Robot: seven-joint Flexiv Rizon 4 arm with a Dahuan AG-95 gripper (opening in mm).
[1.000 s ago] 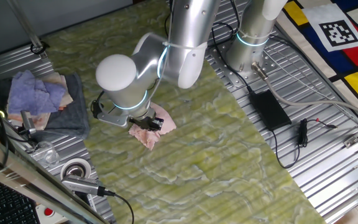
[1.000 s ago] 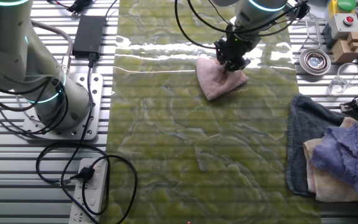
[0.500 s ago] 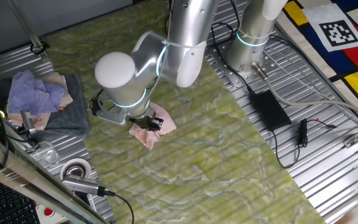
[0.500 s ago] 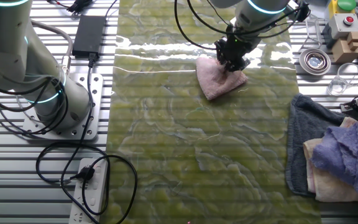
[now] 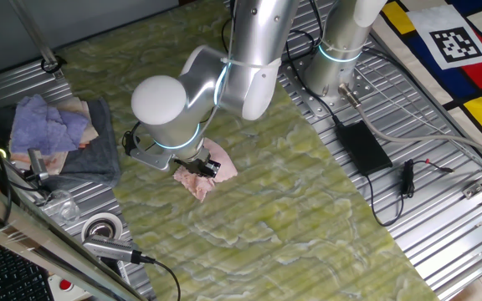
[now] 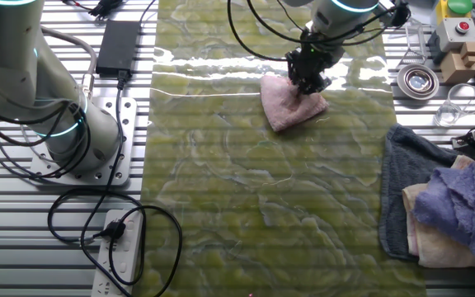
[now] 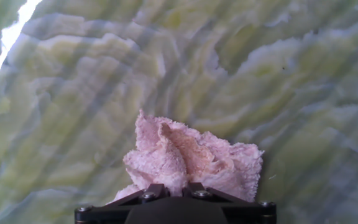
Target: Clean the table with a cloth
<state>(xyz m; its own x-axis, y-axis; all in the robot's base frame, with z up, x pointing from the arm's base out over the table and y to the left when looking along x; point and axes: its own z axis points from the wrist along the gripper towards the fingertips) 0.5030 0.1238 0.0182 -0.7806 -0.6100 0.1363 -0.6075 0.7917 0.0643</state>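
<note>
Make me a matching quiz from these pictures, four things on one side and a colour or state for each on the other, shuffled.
Things:
1. cloth
2. table
3. gripper
4. towel

Descriptions:
A. dark grey, lying under other rags at the table's edge
B. yellow-green marbled surface
C. pale pink, bunched on the table
D. shut on the pink rag

Pairs: 1-C, 2-B, 3-D, 4-A
</note>
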